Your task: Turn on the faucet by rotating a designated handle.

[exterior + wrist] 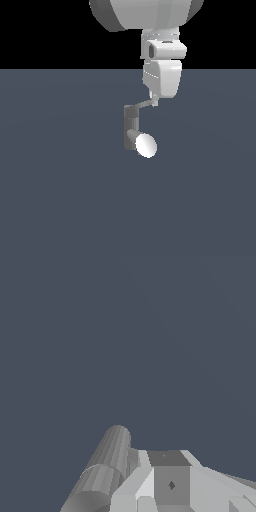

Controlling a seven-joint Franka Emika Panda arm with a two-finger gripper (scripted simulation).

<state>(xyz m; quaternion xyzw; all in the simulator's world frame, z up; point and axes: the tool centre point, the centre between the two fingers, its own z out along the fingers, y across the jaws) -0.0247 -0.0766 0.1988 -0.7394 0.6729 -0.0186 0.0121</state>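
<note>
- There is one faucet (132, 127). It is a small grey tube standing up on the flat grey desk (50, 190), near the middle of the exterior view.
- It has one short spout (144, 144) with a white oval end.
- There is one handle (143, 104), a thin grey bar on top of the faucet. It points toward the exterior view's right.
- There is one white arm (162, 65). Its end effector (153, 98) is right at the far end of the handle.
- I cannot tell if the end effector is apart or together.
- In the wrist view, the faucet (102, 473) looks very close.
</note>
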